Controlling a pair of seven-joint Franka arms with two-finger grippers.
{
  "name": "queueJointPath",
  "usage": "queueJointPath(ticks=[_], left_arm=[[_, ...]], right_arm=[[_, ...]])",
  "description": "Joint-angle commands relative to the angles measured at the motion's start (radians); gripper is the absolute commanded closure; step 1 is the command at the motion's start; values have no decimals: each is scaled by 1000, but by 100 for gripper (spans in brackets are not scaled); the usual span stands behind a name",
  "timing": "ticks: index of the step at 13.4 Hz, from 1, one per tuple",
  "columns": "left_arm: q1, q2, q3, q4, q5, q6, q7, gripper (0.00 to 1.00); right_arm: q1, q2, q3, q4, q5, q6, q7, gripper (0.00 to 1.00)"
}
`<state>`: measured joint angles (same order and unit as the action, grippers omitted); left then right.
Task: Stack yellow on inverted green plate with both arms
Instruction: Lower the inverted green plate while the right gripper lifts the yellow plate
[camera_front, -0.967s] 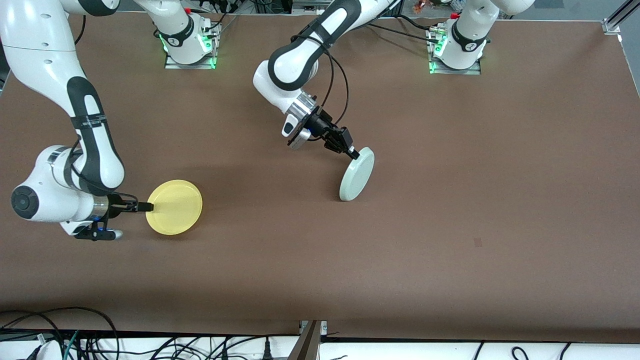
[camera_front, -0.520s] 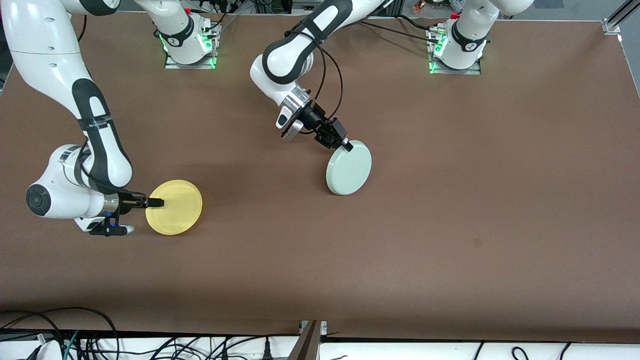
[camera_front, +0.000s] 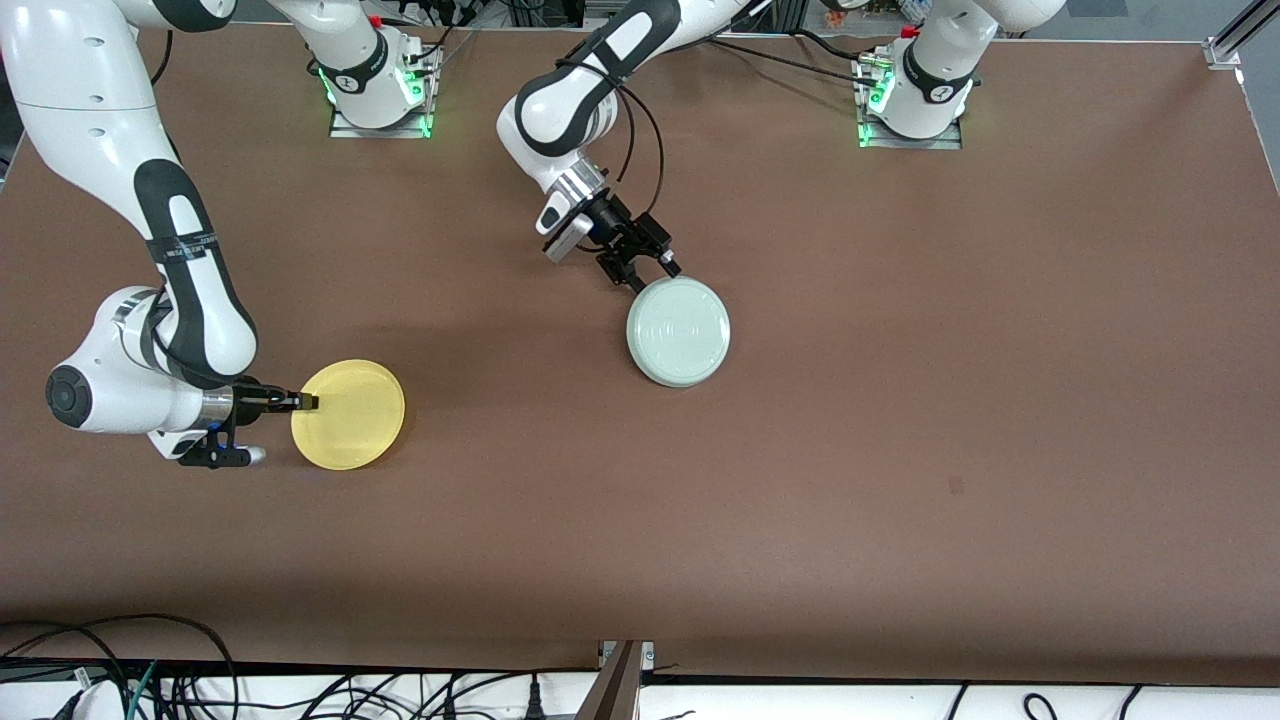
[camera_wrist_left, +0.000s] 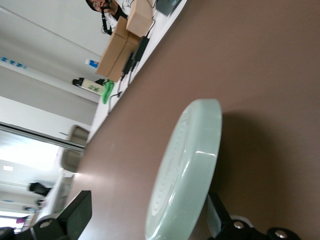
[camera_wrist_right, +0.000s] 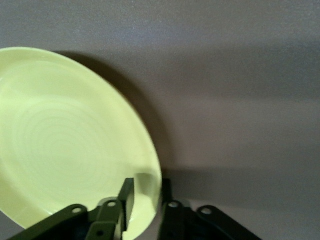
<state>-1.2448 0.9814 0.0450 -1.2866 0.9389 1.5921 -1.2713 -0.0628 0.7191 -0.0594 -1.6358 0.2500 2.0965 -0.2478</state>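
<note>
While left hand (camera_front: 652, 276), released, straddles inverted green plate (camera_front: 678, 331), right hand (camera_front: 302, 402), closing on yellow (camera_front: 350, 414) rim, should lift level.

Plates: two. One yellow plate (camera_front: 349, 415), one pale green plate (camera_front: 679, 331), both on the table (camera_front: 900, 400).

Robot arms: two, each with one black two-finger hand: left hand (camera_front: 651, 273), right hand (camera_front: 306, 402).

Base mounts with green lights: two seen, possibly partly hidden by the arms.
</note>
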Motion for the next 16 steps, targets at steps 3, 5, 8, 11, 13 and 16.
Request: queueJointPath(ticks=[3,5,8,11,13,16], left_arm=[[39,8,16,70,-164,305,-366,0],[115,-9,7,88,-265,374,-381,0],[235,-12,7,170,-525,474,-280,0],[355,-74,22,216,-664,454,-188,0],[491,-142,-16,214,-701,448,-184,0],[590,-223,-45,214,-726,354,-59,0]], right_arm=[[-14,-23,6,-26,23,2,-28,100],[-15,-33,6,-6,25,0,-30,100],[-3,-70,9,60,25,-73,-21,100],[-3,-101,71,91,26,-139,30,100],[-3,-112,133,90,26,-167,96,100],[7,-113,292,88,26,-148,337,100]])
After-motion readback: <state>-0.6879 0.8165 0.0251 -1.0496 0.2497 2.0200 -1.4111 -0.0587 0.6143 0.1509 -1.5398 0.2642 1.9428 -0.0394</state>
